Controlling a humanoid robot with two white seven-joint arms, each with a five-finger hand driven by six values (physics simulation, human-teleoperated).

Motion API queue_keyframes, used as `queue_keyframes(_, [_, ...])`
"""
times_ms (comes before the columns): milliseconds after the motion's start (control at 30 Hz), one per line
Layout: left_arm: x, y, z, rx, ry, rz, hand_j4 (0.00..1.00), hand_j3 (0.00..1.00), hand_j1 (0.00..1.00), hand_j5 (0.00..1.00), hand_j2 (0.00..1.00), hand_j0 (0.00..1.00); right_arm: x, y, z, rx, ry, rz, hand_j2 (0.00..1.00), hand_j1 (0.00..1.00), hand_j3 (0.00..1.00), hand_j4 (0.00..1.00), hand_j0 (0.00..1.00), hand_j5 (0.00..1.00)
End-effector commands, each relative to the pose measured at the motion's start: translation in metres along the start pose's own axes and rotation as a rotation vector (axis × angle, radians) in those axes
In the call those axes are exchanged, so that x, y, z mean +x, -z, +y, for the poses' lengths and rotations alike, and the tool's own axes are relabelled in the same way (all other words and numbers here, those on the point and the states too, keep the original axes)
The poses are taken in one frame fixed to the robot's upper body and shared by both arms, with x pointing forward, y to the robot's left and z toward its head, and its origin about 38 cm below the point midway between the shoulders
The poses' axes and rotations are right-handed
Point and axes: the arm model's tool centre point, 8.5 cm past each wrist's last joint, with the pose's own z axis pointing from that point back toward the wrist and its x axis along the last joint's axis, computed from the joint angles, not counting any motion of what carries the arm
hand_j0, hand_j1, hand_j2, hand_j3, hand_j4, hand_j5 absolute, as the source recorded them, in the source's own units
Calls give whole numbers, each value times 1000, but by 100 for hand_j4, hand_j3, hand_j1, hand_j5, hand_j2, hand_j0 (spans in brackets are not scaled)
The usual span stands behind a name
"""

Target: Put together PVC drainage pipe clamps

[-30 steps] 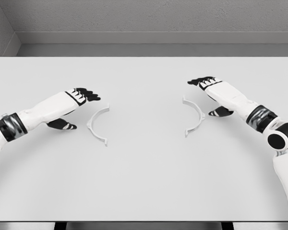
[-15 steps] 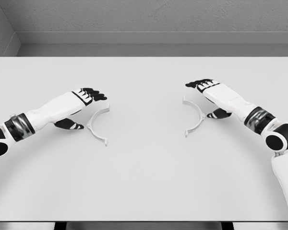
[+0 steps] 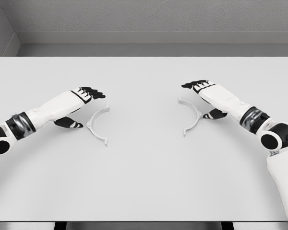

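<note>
Both hands, left hand and right hand, hover fingers spread beside their clamp halves on the white surface.

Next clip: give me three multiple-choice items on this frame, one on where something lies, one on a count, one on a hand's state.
1. Where does the left clamp half lie?
A. just right of the left hand
B. at the table's near edge
C. stacked on the other half

2. How many clamp halves are on the table?
A. one
B. two
C. four

3. What is the right hand doing?
A. lifting a clamp half high
B. resting off the table
C. open beside the right clamp half, fingers spread

Answers: 1 A, the arc sits by the left fingertips. 2 B, one arc shows near each hand. 3 C, the arc lies flat on the table and the fingers are not closed around it.
</note>
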Motion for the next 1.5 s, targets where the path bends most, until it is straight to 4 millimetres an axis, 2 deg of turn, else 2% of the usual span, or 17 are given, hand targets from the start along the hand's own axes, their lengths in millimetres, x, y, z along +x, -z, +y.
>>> queue_keyframes(0, [0, 1, -1, 5, -9, 2, 100, 100, 100, 100, 100, 100, -1, 0, -1, -4, 9, 7, 100, 100, 100, 100, 100, 100])
queue_keyframes(100, [2, 3, -1, 10, -15, -5, 100, 100, 100, 100, 100, 100, -9, 3, -4, -2, 18, 26, 100, 100, 100, 100, 100, 100])
queue_keyframes(267, [4, 6, -1, 16, -17, -11, 100, 100, 100, 100, 100, 100, -8, 3, -3, 1, 17, 23, 100, 100, 100, 100, 100, 100])
queue_keyframes(733, [9, 13, -3, 27, -27, -26, 100, 100, 100, 100, 100, 100, 6, 13, 1, 9, 13, -14, 100, 100, 100, 100, 100, 100])
queue_keyframes(1467, [31, 37, -10, 65, -68, -82, 100, 100, 100, 100, 100, 100, 30, 37, -1, 8, 21, -62, 100, 100, 100, 100, 100, 100])
